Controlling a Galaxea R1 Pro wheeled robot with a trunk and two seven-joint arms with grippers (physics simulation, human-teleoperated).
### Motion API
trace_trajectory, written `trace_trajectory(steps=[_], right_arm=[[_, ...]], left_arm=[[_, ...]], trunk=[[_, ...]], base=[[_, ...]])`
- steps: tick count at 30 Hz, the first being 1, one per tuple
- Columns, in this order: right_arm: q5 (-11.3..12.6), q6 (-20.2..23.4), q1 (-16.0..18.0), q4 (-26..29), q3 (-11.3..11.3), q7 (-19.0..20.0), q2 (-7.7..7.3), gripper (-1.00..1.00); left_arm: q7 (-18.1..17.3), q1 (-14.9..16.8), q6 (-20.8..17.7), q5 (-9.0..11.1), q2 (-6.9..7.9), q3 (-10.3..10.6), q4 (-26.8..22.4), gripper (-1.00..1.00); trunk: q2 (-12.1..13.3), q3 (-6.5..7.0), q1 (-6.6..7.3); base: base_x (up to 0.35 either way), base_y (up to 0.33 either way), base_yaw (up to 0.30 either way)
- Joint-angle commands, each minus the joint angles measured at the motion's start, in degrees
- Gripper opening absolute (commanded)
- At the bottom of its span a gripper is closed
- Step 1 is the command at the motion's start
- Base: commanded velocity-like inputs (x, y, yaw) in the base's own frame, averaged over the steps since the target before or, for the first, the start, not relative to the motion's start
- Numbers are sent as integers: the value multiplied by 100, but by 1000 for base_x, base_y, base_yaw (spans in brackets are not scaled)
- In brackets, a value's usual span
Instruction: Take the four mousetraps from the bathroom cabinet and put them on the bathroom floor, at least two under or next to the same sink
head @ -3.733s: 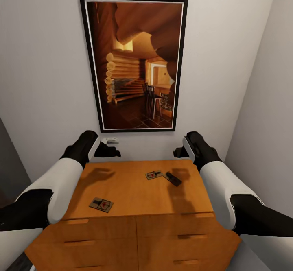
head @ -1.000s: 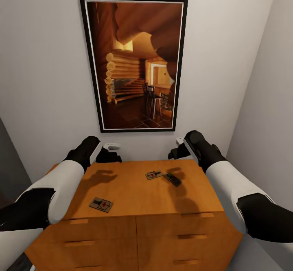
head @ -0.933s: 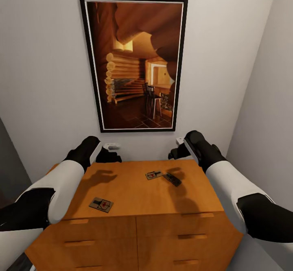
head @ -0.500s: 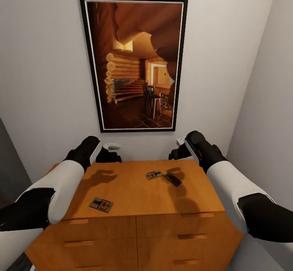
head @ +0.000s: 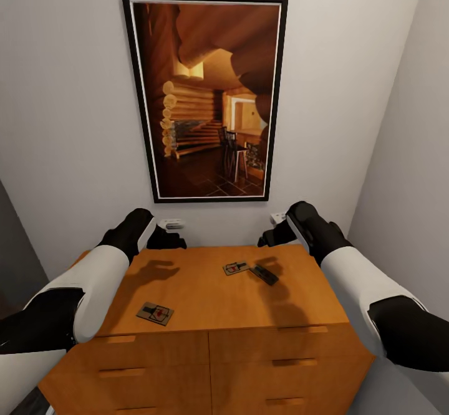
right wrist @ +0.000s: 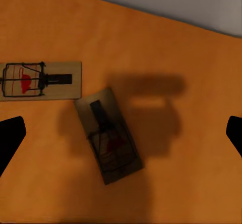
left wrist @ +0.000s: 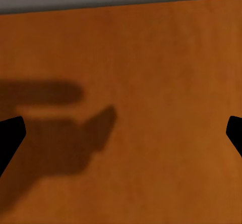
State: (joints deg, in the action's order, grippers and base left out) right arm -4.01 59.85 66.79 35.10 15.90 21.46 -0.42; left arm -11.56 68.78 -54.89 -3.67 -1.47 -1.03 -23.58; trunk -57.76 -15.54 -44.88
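Note:
Three mousetraps lie on the orange-brown cabinet (head: 206, 303) top. One mousetrap (head: 155, 313) is near the front left edge. A second mousetrap (head: 236, 268) lies toward the back, and a third mousetrap (head: 264, 274) sits beside it in shadow. My right gripper (head: 271, 235) hovers open above that pair; its wrist view has the shadowed mousetrap (right wrist: 108, 135) between the spread fingers and the lit mousetrap (right wrist: 40, 80) off to one side. My left gripper (head: 165, 237) hangs open over bare cabinet top (left wrist: 151, 57) at the back left. The bathroom floor and sink are out of view.
A dark-framed log cabin picture (head: 206, 97) hangs on the white wall behind the cabinet. A side wall (head: 405, 153) closes in at the right. Plain drawer fronts (head: 149, 346) face me below the top.
My right arm has drifted slightly to the right. The left arm and the mousetraps have stayed put.

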Motion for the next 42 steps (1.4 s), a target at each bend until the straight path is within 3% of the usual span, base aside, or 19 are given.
trace_trajectory(steps=[1,9,15,27,36,42], right_arm=[[-48,15,6,6,78,137,-33,100],[-83,15,7,17,665,858,-157,100],[-97,15,9,19,867,1141,-189,100],[-100,15,5,15,921,1217,-324,100],[-109,15,7,11,922,1217,-375,100],[-85,15,9,3,897,1209,-519,100]], left_arm=[[-30,4,-22,-41,-2,-11,-6,100],[-30,4,-22,-38,-4,-13,-6,100],[-30,4,-22,-40,-3,-16,-6,100],[-43,4,-22,-72,-12,-12,-40,100],[-29,4,-25,-103,-107,-11,-43,100],[-23,4,-29,-111,-146,-11,-42,100]], trunk=[[-6,-8,-1],[-6,-8,-1],[-6,-8,-1],[-6,-8,-1],[-6,-8,-1],[-6,-8,-1]], base=[[0,0,0],[0,0,0],[0,0,0],[0,0,0],[0,0,0],[0,0,0]])
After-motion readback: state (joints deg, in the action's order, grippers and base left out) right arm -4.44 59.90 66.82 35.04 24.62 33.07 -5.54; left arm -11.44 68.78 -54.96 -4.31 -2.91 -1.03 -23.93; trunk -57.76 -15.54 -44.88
